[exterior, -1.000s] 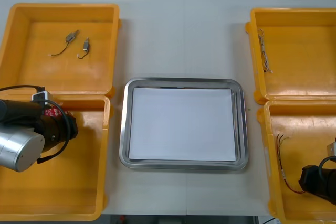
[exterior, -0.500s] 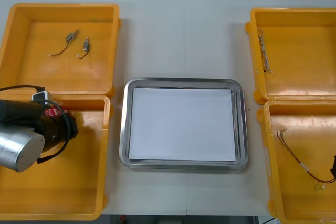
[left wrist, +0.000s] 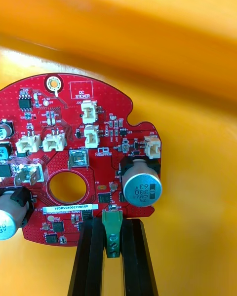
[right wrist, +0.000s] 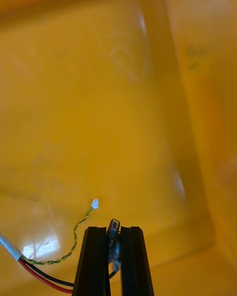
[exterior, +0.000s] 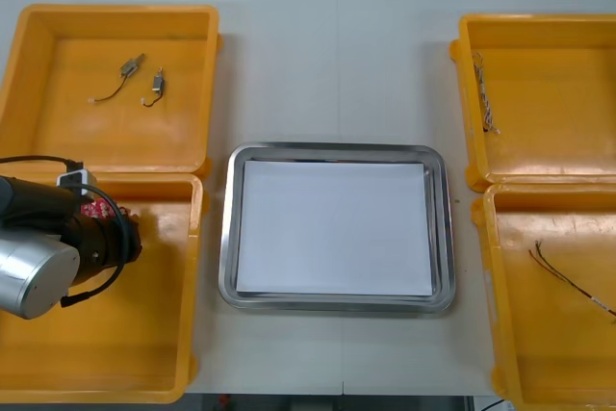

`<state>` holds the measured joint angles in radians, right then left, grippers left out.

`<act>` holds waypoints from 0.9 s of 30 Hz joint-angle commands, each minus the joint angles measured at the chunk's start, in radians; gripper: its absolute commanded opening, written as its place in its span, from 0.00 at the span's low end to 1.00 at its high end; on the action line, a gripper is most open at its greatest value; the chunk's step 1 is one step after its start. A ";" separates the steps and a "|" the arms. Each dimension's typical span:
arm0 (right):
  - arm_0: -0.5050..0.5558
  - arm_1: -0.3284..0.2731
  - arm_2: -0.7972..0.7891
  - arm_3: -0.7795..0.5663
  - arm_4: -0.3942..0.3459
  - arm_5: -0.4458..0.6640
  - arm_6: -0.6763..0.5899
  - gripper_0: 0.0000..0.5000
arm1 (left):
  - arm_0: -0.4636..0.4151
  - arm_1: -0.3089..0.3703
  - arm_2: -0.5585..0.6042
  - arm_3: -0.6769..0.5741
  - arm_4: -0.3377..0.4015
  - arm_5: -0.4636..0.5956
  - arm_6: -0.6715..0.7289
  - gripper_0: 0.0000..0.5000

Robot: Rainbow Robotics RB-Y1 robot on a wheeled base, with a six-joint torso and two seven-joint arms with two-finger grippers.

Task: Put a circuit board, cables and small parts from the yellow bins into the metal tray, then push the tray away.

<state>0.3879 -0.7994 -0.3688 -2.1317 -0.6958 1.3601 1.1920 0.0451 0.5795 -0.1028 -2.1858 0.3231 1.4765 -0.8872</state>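
Observation:
My left gripper (left wrist: 112, 223) is shut on a green connector (left wrist: 112, 234) at the edge of the round red circuit board (left wrist: 74, 143). In the front view the left arm (exterior: 38, 257) reaches into the near left yellow bin (exterior: 106, 353), and a bit of the board (exterior: 94, 208) shows beside it. My right gripper (right wrist: 113, 229) is shut on a clear plug at the end of the red and yellow cable (right wrist: 44, 269), above the floor of the near right bin (exterior: 539, 353). The cable (exterior: 568, 283) trails off toward the tray. The metal tray (exterior: 337, 153), white inside, lies between the bins.
Two small metal parts (exterior: 130, 69) (exterior: 157, 85) with short leads lie in the far left bin (exterior: 58, 132). A twisted blue and white cable (exterior: 484, 93) lies along the left wall of the far right bin (exterior: 558, 141).
The right gripper has drawn out of the front view to the right, dragging the red and yellow cable with it. The left arm has barely shifted over the board.

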 commanded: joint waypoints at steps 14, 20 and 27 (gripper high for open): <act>-0.061 -0.070 -0.032 0.124 -0.048 -0.041 0.011 0.00 | -0.024 0.034 0.072 -0.273 0.088 0.295 0.036 0.00; -0.066 -0.070 -0.027 0.124 -0.056 -0.036 0.012 0.77 | -0.096 0.066 0.115 -0.327 0.191 0.438 0.039 0.00; -0.083 -0.070 -0.027 0.124 -0.048 -0.030 0.031 1.00 | -0.175 0.109 0.133 -0.347 0.304 0.443 0.040 0.00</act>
<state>0.3268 -0.8303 -0.3688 -2.0032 -0.7466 1.3281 1.1921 -0.0713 0.6308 0.0057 -2.4924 0.5858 1.9103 -0.8872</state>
